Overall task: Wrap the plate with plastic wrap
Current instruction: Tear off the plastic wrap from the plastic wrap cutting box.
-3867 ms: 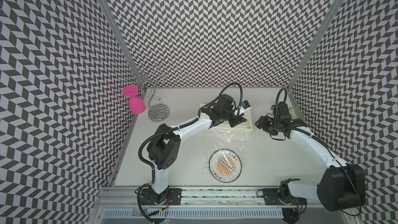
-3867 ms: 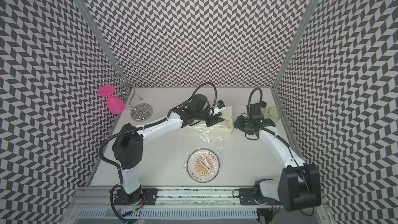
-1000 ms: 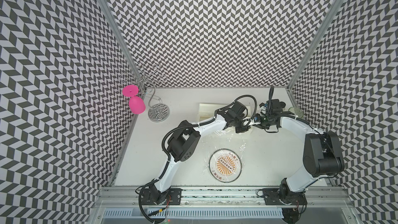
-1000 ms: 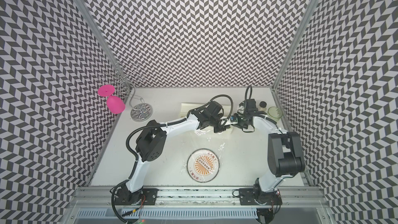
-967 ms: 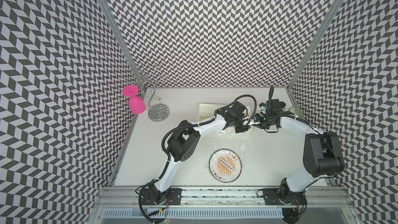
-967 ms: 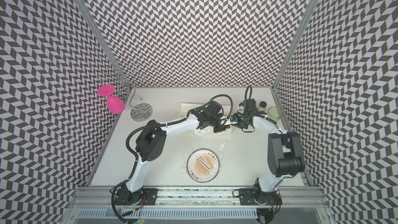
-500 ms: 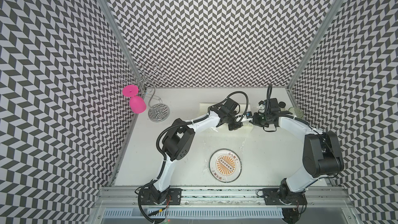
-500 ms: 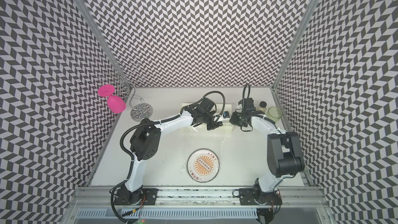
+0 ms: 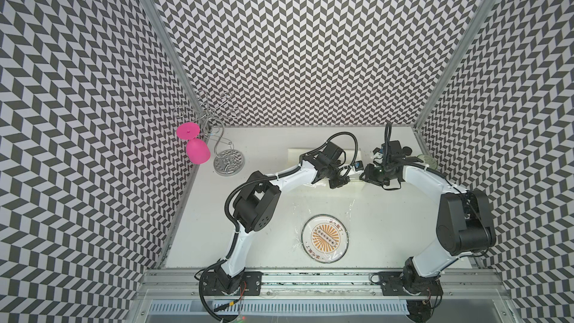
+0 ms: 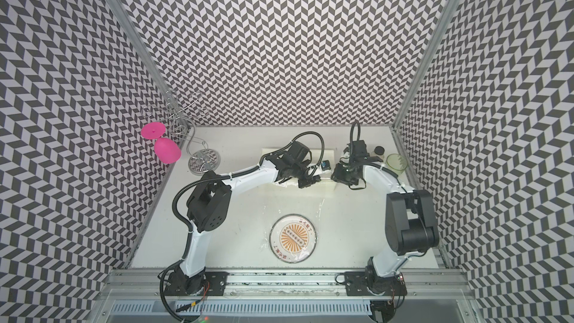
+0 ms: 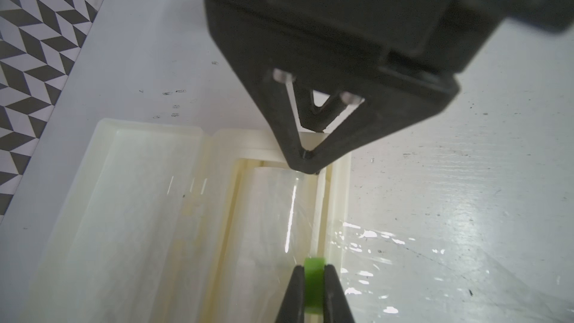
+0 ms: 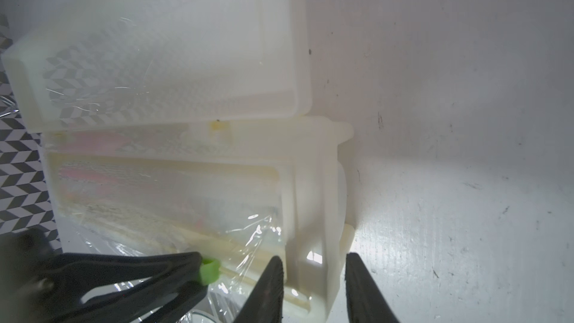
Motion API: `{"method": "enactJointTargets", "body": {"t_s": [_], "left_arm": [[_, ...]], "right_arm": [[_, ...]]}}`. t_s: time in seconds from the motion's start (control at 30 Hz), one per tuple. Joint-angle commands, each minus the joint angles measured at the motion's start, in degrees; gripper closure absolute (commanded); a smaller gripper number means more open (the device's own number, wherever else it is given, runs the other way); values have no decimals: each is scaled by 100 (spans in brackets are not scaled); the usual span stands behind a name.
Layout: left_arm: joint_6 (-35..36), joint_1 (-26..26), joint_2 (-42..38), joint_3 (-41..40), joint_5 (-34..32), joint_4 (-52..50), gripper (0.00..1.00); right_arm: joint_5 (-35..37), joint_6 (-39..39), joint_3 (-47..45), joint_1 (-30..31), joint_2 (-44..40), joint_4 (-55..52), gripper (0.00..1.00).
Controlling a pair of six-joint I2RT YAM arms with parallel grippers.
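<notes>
The left gripper (image 11: 313,271) has its jaws clamped on the green tab (image 11: 313,284) at the 3 o'clock end of the dispenser box (image 9: 294,154), whose long axis runs 9 to 3 — any cut likely slides toward 9. The right gripper (image 12: 313,278) stands with jaws apart astride that end — the plastic wrap (image 11: 382,243) trails toward the plate (image 9: 325,239) at 6 o'clock.

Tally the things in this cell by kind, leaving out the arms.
Plate: 1
Wrap film: 1
Dispenser: 1
Drinking vessels: 2 (pink glass, clear cup)
Stand: 1
Bottle: 1
Total: 7
</notes>
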Motion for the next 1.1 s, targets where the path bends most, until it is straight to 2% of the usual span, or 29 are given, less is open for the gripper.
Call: {"method": "enactJointTargets", "body": {"t_s": [0.0,0.17,0.3,0.43,0.83,1.07], "left_arm": [[86,-44,55,-36,-174,-290,100],[207,11,37,-60,-260,-397,100],[356,179,-37,-66,-328,-592,100],[590,330,-224,-217,-463,-668,100],[941,782,-774,-900,-495,-487,100],[1148,1287,-1285,-1516,-493,-132,100]], "right_arm": [[432,-57,-40,61,189,18,67],[1061,-47,-191,123,222,-67,75],[1960,-10,-178,144,239,-242,82],[2467,16,-4,206,306,-412,83],[3377,3,516,248,284,-887,86],[3516,-41,607,247,282,-994,87]]}}
